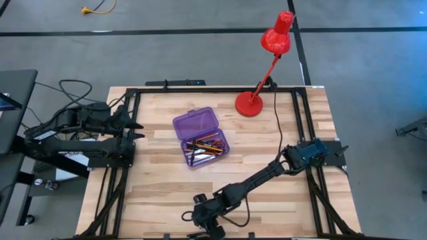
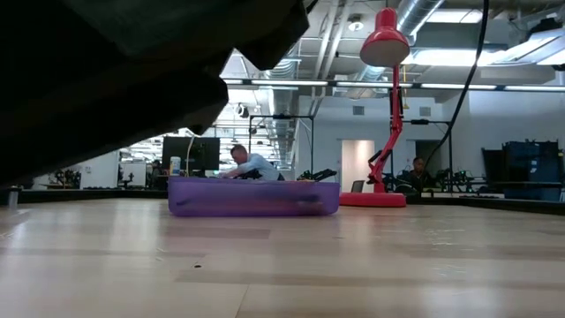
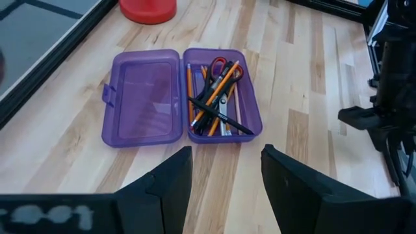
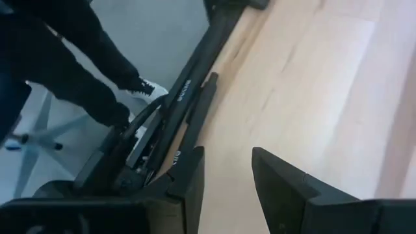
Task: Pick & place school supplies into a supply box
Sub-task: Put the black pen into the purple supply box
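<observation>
Wooden worktop (image 1: 160,193) bare but for a red lamp (image 1: 267,67) and the open supply box (image 1: 201,137) mid-table, pencils, pens and scissors (image 3: 218,64) inside; lid unclosed. Left hand (image 1: 137,130) and right hand (image 1: 200,213) wait empty, fingers apart.

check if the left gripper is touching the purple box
Apart. The left wrist view shows bare table between the open left gripper and the purple box.
</observation>
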You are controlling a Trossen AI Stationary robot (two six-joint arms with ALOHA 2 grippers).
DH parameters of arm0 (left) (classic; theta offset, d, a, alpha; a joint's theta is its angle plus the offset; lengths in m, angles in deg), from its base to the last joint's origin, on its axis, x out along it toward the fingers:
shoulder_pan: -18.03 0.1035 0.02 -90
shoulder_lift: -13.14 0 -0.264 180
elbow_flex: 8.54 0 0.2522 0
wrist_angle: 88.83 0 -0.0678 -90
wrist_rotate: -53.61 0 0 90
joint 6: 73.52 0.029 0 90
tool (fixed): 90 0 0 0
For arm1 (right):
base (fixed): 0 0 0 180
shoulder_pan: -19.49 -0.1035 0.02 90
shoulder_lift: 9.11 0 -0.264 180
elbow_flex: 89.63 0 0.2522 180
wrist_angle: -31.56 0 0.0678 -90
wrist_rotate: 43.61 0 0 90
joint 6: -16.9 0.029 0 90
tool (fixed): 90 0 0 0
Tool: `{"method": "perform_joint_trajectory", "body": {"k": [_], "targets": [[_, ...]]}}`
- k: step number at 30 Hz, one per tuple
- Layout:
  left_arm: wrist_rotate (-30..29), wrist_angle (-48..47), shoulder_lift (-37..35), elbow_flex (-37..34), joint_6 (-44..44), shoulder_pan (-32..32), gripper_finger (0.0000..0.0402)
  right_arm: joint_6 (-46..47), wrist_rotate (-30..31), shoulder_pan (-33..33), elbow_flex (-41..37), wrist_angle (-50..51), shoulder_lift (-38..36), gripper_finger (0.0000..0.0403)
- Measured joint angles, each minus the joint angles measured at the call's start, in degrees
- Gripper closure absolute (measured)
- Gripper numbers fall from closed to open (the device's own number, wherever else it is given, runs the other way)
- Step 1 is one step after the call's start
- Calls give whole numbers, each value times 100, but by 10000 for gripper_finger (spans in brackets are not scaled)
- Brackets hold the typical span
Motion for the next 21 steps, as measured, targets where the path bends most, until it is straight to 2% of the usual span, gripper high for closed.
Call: {"method": "perform_joint_trajectory", "body": {"k": [3,7,21], "targets": [[-2,-3,0,0,-30,0,233,-201,-45,-45,0,-22,0,281],[0,-4,0,0,-63,0,233,-232,-431,-70,0,-168,0,281],[-21,-4,0,0,-125,0,233,-249,-450,-70,0,-328,0,281]]}}
